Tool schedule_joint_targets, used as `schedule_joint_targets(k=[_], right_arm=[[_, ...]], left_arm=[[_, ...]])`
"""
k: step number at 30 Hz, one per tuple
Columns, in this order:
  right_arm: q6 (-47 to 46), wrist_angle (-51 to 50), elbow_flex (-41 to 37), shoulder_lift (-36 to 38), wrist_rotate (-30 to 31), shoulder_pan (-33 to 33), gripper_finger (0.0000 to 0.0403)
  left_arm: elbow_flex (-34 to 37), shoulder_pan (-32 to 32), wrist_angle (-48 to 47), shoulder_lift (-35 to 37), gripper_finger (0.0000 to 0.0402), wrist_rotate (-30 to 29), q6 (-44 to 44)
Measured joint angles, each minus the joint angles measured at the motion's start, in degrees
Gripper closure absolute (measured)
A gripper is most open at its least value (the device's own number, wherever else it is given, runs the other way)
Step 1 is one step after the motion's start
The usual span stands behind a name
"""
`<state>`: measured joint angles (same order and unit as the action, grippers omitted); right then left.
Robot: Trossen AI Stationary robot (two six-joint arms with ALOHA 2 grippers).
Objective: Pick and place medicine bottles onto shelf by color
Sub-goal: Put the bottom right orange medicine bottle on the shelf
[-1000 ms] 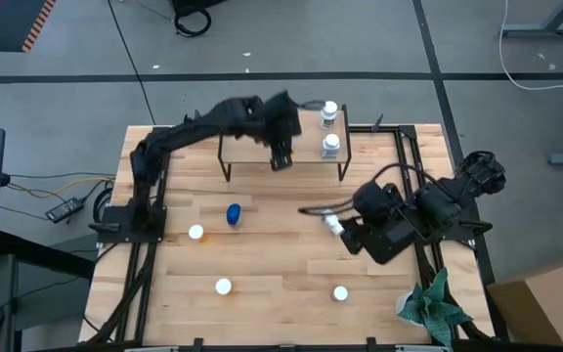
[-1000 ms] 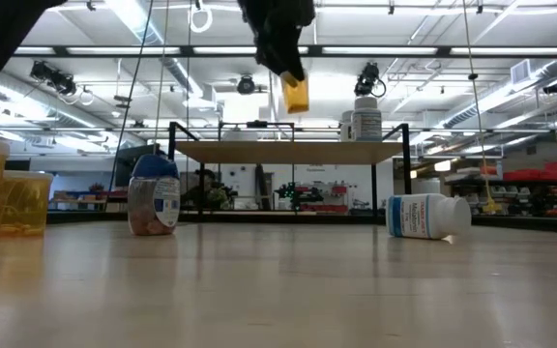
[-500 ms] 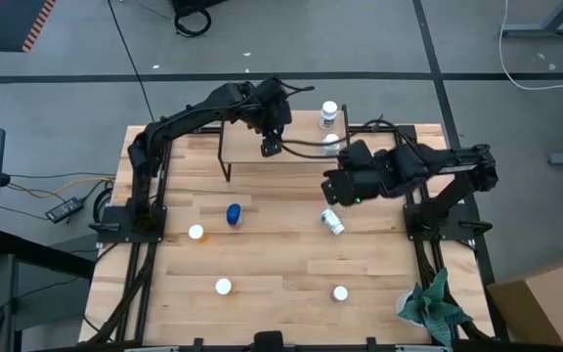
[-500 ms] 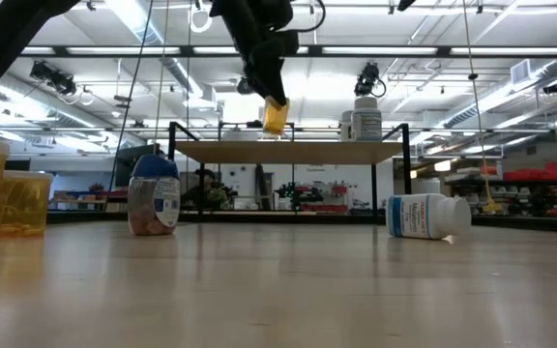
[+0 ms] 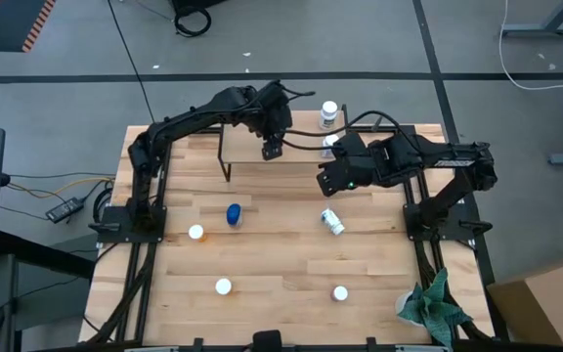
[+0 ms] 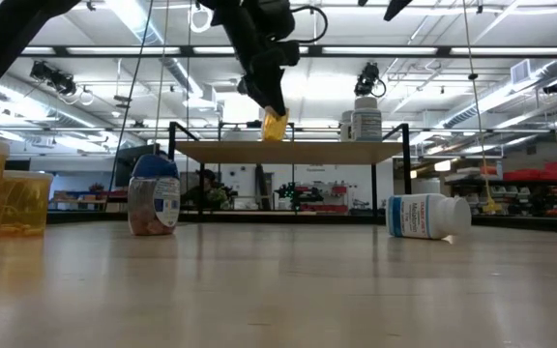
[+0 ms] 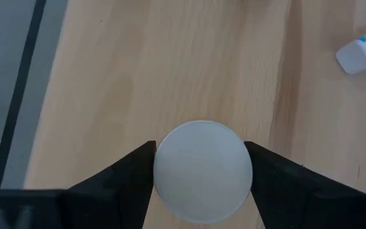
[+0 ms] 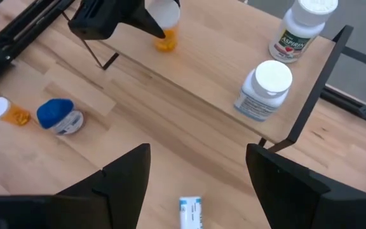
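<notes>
My left gripper [image 5: 272,147] is shut on an orange bottle [image 6: 275,126] with a white cap, over the left part of the shelf [image 5: 244,147]. Two white bottles [image 8: 264,89] [image 8: 307,25] stand upright on the shelf's right end. My right gripper [image 5: 326,182] is open and empty, in the air by the shelf's right end. On the table below it, a white bottle [image 5: 332,222] lies on its side. A blue-topped bottle [image 5: 234,213] stands on the table in front of the shelf. My left gripper pinches the bottle's white cap [image 7: 202,168] between its two fingers [image 7: 132,175], one on each side of the round cap. The fingers come from above, pointing down. The orange body [image 8: 164,39] hangs below, slightly tilted. I cannot tell whether its bottom touches the shelf board.
Two orange bottles [image 5: 196,233] [image 5: 224,286] and a white-capped one [image 5: 340,292] stand on the near half of the table. A green plant stands at the near right corner. Black frame rails [image 5: 135,254] run along the table's left and right sides.
My left gripper has carried the orange bottle down and a little toward the table's left, from well above the shelf to just over its board. My right gripper has gone from above the lying white bottle toward the far edge. The white bottle has stayed in place.
</notes>
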<state>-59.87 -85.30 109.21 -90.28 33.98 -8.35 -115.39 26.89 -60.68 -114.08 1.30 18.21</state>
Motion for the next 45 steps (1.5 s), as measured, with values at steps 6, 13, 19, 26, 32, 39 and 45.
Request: schedule_joint_targets(k=[6,13,19,26,32,39,45], right_arm=[[0.90,0.00,0.00,0.00,0.00,0.03,0.0137],[1.67,-0.02,0.00,0.02,0.00,0.03,0.0137],[2.61,-0.02,0.00,0.02,0.00,0.03,0.0137],[4.41,-0.04,0.00,0.02,-1.03,0.03,0.0137],[4.80,-0.04,0.00,0.02,-1.05,0.03,0.0137],[5.04,-0.07,0.00,0.02,-1.03,0.03,0.0137],[4.97,-0.07,0.00,0.02,-1.05,0.03,0.0137]], left_arm=[[0.00,0.00,2.80,0.00,0.0147,0.04,-2.82],[0.00,0.00,3.08,0.00,0.0101,0.04,-3.01],[-1.54,-0.02,2.13,0.32,0.0084,-2.83,-2.47],[-9.82,0.28,-0.70,0.72,0.0089,-5.57,-2.14],[-13.07,0.22,-1.33,0.72,0.0091,-5.56,-2.14],[-10.07,-0.01,-2.42,0.07,0.0128,-2.09,-0.86],[-8.68,-0.91,-2.09,0.07,0.0267,-1.75,3.65]])
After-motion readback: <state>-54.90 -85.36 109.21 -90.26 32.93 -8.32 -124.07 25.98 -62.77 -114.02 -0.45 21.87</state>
